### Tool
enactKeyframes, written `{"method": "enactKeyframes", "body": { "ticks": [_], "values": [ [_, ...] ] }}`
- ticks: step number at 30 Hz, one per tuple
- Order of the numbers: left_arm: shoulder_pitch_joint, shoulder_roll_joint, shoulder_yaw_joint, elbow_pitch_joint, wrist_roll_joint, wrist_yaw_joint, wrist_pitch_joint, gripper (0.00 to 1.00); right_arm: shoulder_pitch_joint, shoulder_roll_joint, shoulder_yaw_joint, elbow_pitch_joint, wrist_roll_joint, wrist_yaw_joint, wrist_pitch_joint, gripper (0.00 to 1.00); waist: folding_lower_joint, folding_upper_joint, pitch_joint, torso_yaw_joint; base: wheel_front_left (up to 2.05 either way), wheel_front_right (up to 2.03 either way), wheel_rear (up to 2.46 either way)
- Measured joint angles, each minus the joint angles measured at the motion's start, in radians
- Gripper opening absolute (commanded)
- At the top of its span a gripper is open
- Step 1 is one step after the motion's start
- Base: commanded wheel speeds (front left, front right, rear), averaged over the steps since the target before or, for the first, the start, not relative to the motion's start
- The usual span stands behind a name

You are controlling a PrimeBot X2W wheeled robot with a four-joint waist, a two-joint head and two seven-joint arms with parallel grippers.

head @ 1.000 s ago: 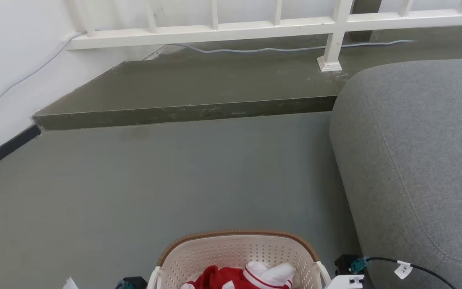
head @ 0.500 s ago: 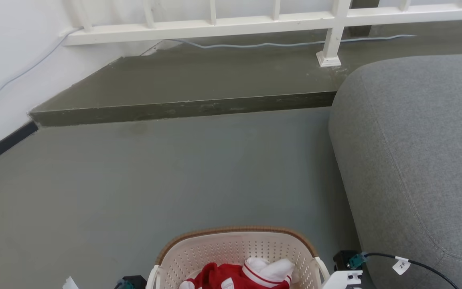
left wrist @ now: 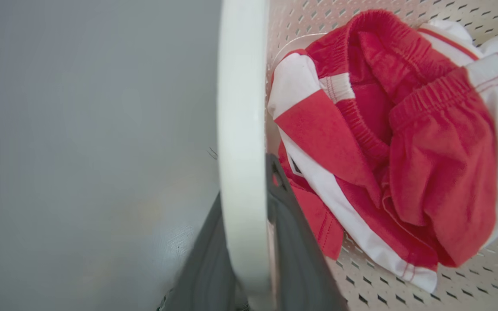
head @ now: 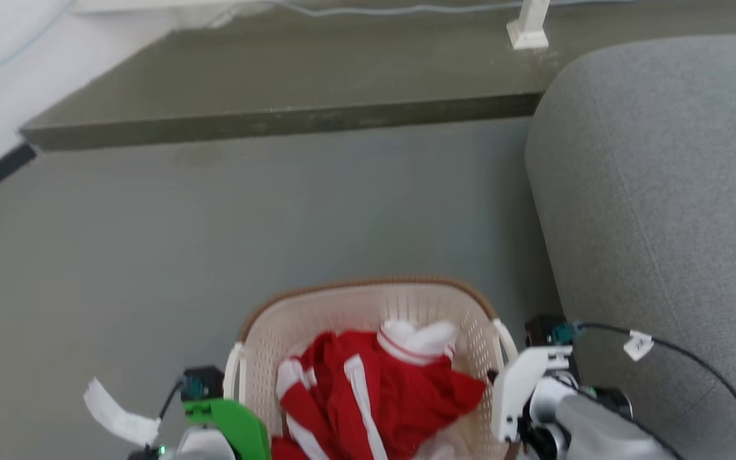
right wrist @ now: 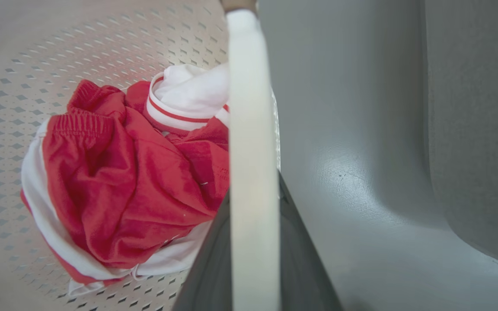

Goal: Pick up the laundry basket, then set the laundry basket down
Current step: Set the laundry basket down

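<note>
laundry basket (head: 342,310): one, gripped by left pincer (left wrist: 245,194) and right pincer (right wrist: 254,194).

Left arm (head: 205,445): green cover (head: 240,425), black block (head: 202,382) with teal plug (head: 193,386), white paper tag (head: 112,414).
Right arm (head: 604,437), grey: white shell (head: 518,386), tagged black cable (head: 598,326).
Left hand (left wrist: 245,181), right hand (right wrist: 253,188): dark grey fingers (left wrist: 294,250).

Near left, left tool (left wrist: 247,190) sat with its dark fingers (left wrist: 301,259) pinched across a side handle (left wrist: 242,108) of the laundry basket (head: 342,313). Near right, right tool (right wrist: 253,190) clamped the opposite handle (right wrist: 251,108) likewise.
</note>
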Motion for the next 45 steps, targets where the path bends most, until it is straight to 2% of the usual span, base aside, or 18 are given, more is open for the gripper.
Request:
{"method": "enactKeyframes", "body": {
  "ticks": [17, 45],
  "values": [
    [-0.204, 0.01, 0.026, -0.029, 0.002, 0.018, -0.035, 0.0, -0.245, -0.005, -0.022, 0.018, -0.029, -0.007, -0.047, 0.0, 0.0, 0.0, 0.209, -0.004, 0.0, 0.0, 0.0],
    [-0.45, 0.018, 0.035, -0.045, 0.037, 0.041, -0.081, 0.0, -0.491, -0.016, -0.053, 0.048, -0.031, 0.004, -0.115, 0.0, 0.0002, 0.0, 0.58, -0.001, 0.0, 0.0, 0.0]
  ]
}}
